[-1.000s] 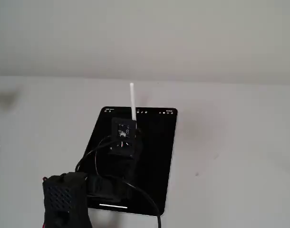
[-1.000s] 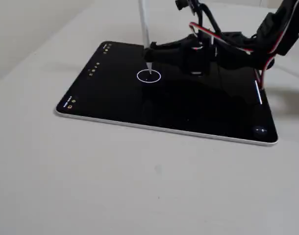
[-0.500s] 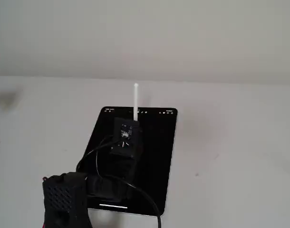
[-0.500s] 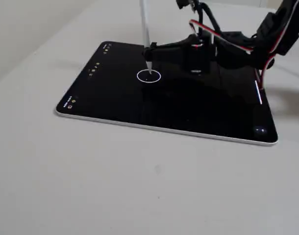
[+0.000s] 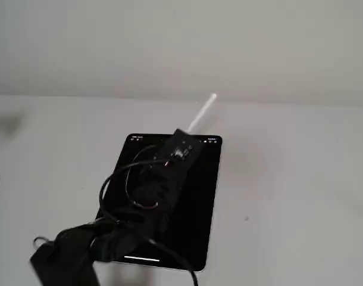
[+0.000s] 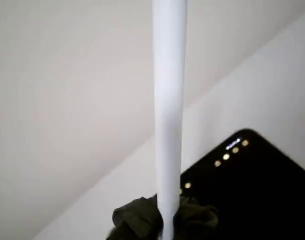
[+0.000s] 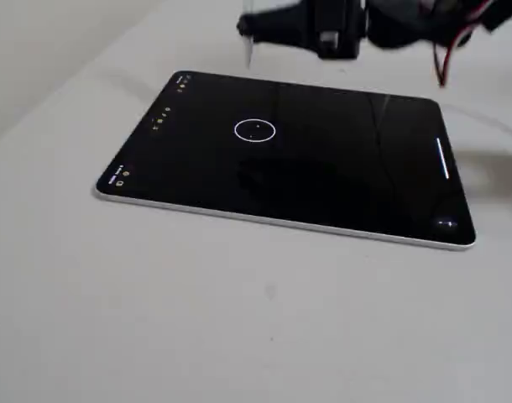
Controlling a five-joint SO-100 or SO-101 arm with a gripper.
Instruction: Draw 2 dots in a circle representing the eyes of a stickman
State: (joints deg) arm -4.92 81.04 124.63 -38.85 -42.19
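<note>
End effector [image 6: 165, 225] gripping stylus [image 6: 169, 100], circle [image 7: 255, 130] on tablet [image 7: 323, 168]

text: nothing readable showing | tablet [image 7: 323, 168]: tiny icons glowing, too blurry | circle [image 7: 255, 130]: showing as a drawn sign

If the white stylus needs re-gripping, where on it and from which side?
Grip the stylus low on its shaft, where the gripper already clamps it in the wrist view. It is a long, thin, round rod, so close the fingers across its width, side-on, leaving the tip free above the tablet.
</note>
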